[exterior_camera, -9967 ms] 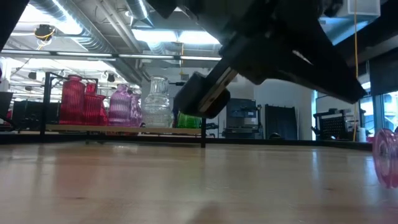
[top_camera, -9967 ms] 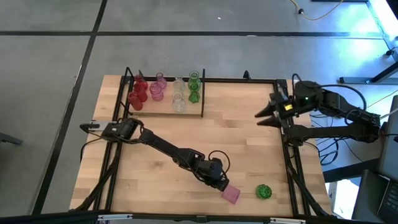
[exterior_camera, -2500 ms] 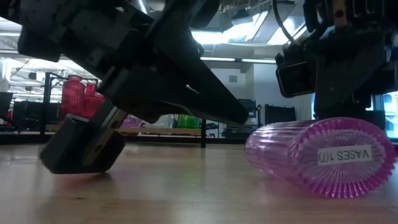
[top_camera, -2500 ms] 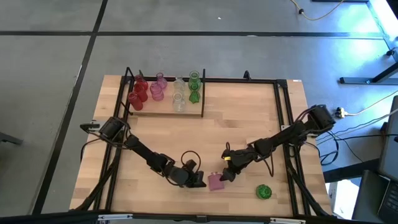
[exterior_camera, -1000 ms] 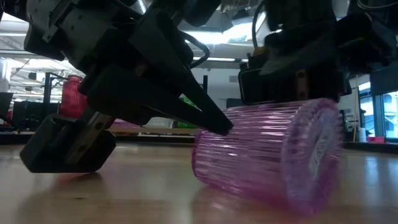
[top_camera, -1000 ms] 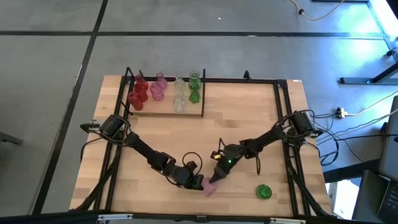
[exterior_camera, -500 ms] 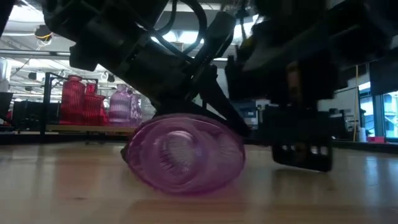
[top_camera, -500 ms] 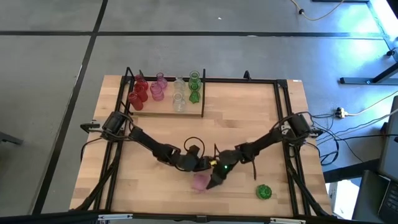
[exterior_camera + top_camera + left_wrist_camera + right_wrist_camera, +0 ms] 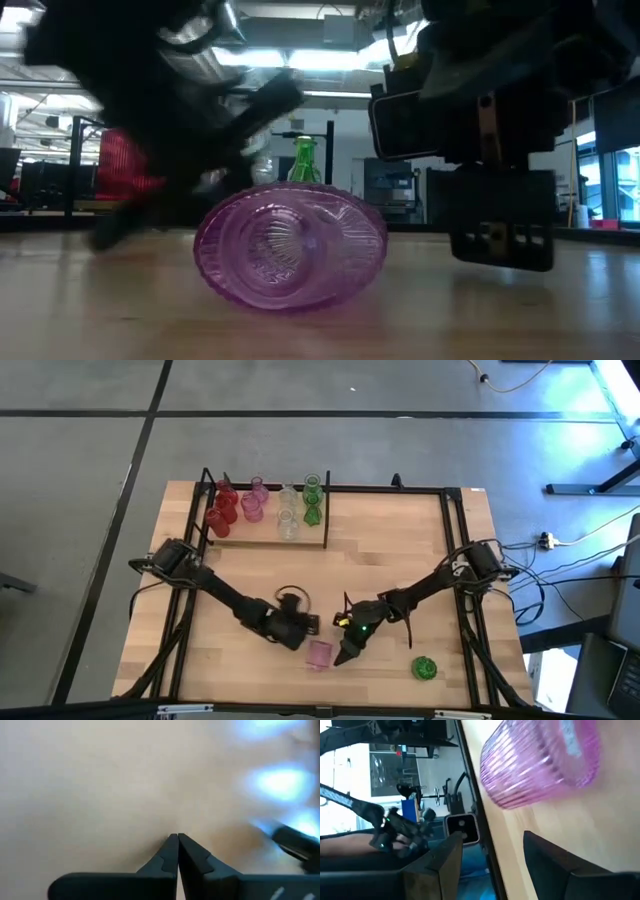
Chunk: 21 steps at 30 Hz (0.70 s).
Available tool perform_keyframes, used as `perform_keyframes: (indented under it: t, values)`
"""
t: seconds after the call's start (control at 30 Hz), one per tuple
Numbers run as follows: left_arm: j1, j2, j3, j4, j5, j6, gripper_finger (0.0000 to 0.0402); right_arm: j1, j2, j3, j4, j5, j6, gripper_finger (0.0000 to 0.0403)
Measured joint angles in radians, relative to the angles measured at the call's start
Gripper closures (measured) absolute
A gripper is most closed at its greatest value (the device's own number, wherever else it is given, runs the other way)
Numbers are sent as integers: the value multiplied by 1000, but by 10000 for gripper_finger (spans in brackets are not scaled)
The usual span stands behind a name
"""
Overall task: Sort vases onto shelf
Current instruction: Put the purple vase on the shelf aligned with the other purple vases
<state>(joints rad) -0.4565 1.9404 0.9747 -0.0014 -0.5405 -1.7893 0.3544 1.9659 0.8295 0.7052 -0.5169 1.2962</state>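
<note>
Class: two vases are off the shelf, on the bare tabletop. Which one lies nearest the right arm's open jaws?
The pink vase, lying on its side just beside the right gripper. The green vase lies farther off, toward the table's right edge.

Left end effector [image 9: 177, 840] tips pressed together over blurred wooden tabletop [image 9: 90, 785].

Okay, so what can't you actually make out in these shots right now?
- Low view: the left arm is a dark motion smear, hiding part of the shelf behind it.
- High view: the vases on the shelf crowd together, so an exact count is unsure.
- Right wrist view: the pink vase is cut off by the picture's edge, and its label is blurred.
- Left wrist view: only the shut left gripper over blurred table.
</note>
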Motion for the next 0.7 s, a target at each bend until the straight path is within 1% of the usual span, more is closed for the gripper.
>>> perform_keyframes:
  t: [0.03, 0.1, 0.2, 0.27, 0.33, 0.4, 0.5, 0.63, 0.7]
  values:
    - [-13, -30, -6, -80, -34, -2, 401, 1, 0, 0, 2, -2, 3, 210]
    - [-44, -101, -2, -166, -86, -4, 401, 1, -4, 0, 2, -3, 5, 210]
    - [-106, -194, 6, -179, -124, 35, 401, -3, -29, -1, -2, 9, -14, 210]
    - [-152, -210, 3, -163, -118, 68, 401, -14, -48, 0, -31, 14, -38, 210]
    - [-204, -216, 2, -120, -117, 67, 401, -26, -66, 0, -95, 31, -71, 210]
    - [-261, -217, 5, -73, -117, 33, 401, -39, -77, 0, -133, 42, -99, 210]
    - [-332, -187, 5, 20, -138, 24, 401, -61, -87, 0, -130, 46, -125, 210]
    - [-374, -144, 9, 217, -156, 107, 401, -94, -90, 0, -121, 45, -165, 210]
    - [-376, -110, 8, 288, -151, 145, 401, -107, -92, 0, -121, 44, -193, 210]
